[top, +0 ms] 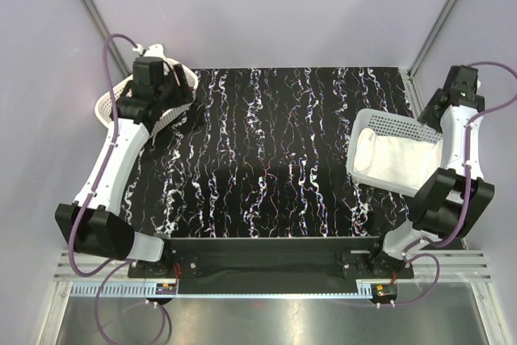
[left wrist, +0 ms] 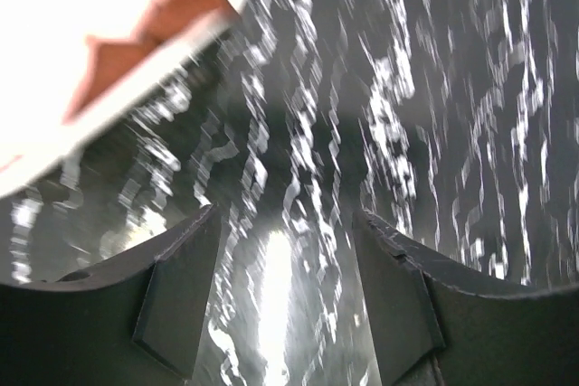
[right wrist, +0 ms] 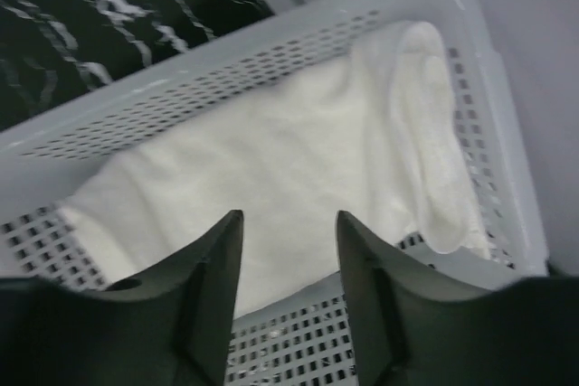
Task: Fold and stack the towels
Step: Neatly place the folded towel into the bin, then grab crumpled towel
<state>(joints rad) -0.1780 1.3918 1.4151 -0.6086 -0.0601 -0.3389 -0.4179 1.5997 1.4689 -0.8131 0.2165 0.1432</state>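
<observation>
Numbering two: left basket [top: 107, 107], right basket [top: 394, 124] with one towel [top: 389, 159].

the towel [right wrist: 298, 160] is rendered as soft, matt white cloth, its basket [right wrist: 271, 65] as smooth, perforated white plastic, and the surface [top: 275, 151] as glossy black, veined in white like marble, with bright reflections caught.

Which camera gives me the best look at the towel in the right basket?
Right wrist: the towel fills the frame, lying loose in the basket below the open right gripper. Top external shows it small, partly behind the right arm. Left wrist shows none of it.
</observation>
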